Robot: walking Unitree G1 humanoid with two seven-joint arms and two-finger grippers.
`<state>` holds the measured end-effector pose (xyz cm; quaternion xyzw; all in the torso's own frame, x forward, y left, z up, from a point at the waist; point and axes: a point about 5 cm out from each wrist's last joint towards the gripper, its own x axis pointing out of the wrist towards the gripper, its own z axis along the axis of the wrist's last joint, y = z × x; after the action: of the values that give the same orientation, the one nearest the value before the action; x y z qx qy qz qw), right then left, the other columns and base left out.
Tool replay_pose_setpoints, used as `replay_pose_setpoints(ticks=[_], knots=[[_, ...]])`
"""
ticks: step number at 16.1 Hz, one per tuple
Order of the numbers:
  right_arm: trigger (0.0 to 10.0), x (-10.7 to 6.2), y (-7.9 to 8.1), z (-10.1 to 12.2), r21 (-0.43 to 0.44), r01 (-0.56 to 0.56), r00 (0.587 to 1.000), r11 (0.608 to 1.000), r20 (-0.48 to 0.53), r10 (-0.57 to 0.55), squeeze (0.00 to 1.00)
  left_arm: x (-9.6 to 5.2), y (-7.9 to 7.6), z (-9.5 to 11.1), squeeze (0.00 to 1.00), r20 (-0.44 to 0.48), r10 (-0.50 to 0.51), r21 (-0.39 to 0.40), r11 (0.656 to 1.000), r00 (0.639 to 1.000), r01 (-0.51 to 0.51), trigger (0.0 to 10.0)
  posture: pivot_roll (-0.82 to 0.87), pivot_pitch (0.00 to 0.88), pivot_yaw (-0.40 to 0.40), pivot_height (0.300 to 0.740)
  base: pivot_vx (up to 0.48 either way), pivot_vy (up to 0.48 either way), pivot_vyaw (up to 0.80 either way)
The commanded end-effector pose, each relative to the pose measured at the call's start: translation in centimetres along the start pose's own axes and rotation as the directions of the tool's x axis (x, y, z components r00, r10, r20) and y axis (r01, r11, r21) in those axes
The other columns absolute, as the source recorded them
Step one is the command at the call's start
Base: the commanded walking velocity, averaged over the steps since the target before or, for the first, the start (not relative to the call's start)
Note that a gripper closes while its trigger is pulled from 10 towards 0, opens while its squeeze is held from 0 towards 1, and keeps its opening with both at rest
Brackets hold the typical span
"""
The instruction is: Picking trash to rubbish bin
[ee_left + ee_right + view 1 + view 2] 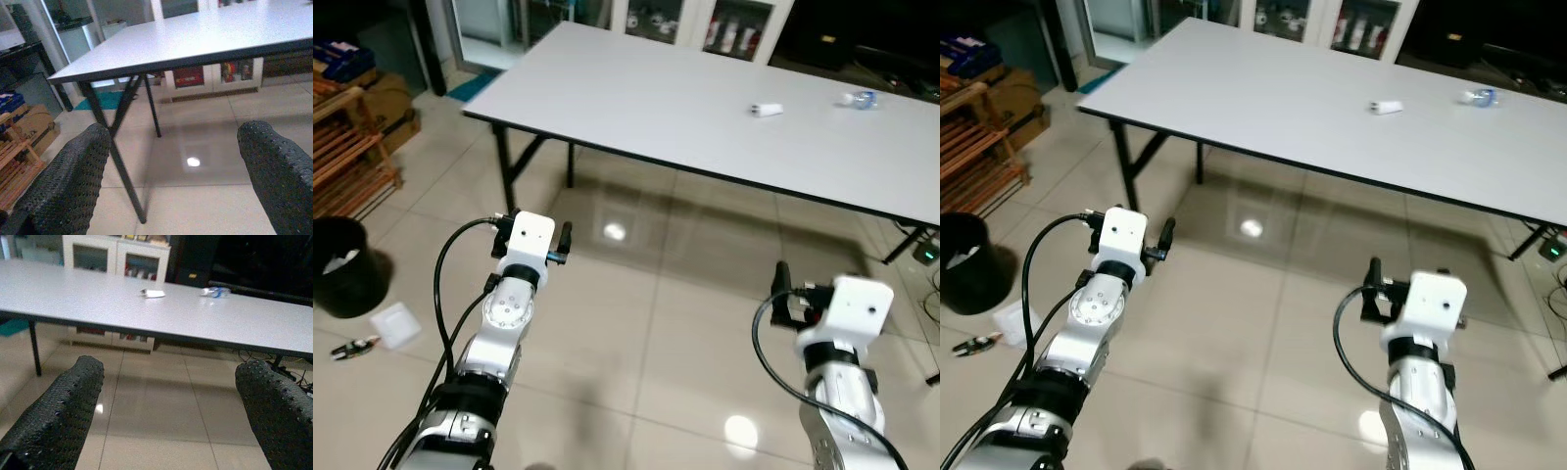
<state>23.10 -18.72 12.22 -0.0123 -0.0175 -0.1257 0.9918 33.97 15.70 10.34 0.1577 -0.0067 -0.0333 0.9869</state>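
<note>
A small white piece of trash [766, 110] and a crumpled clear plastic bottle [857, 98] lie on the far right part of the long grey table [636, 98]. A black rubbish bin [342, 266] with something white inside stands on the floor at my far left. A white sheet of paper [395, 324] and a small dark scrap [352, 349] lie on the tiles beside it. My left gripper [171, 161] is open and empty, held over the floor short of the table. My right gripper [168, 396] is also open and empty, facing the table with both pieces, the white trash [154, 293] and the bottle [214, 292], ahead.
Black folding table legs [514, 162] stand ahead of my left arm. Wooden shelving [347, 147] and cardboard boxes line the left wall. White cabinets [705, 24] stand behind the table. Cables and a device [925, 255] lie at the far right. The tiled floor is glossy.
</note>
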Motion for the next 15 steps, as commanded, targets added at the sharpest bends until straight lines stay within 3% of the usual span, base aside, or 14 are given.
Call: replay_pose_setpoints(ticks=[1,5,10,15], knots=[[10.0,-0.1,-0.8,-0.5,-0.019,0.029,0.999,0.999,-0.014,-0.030,0.00,0.3,-1.1,0.4,0.00,0.008,-0.032,0.002,0.999,0.999,0.032,10.0,0.19,0.065,-0.073,0.740,0.000,-0.480,0.00],[10.0,-0.1,-0.8,-0.5,-0.013,0.044,0.999,0.999,-0.010,-0.044,0.00,0.2,-1.9,0.3,0.00,0.001,-0.066,-0.004,0.998,0.998,0.066,10.0,0.18,0.076,-0.052,0.740,0.000,-0.399,0.00],[10.0,0.0,-0.5,-0.8,0.013,0.091,0.996,0.996,0.001,-0.091,0.00,1.1,-2.3,1.0,0.00,0.012,-0.134,0.003,0.991,0.991,0.134,10.0,0.18,0.069,0.002,0.740,0.000,0.000,0.00],[10.0,-0.2,-0.8,-0.6,0.010,0.089,0.996,0.996,0.010,-0.089,0.00,1.3,-2.8,1.1,0.00,0.003,-0.155,-0.016,0.988,0.988,0.155,10.0,0.16,0.069,-0.008,0.740,0.000,0.000,0.00]])
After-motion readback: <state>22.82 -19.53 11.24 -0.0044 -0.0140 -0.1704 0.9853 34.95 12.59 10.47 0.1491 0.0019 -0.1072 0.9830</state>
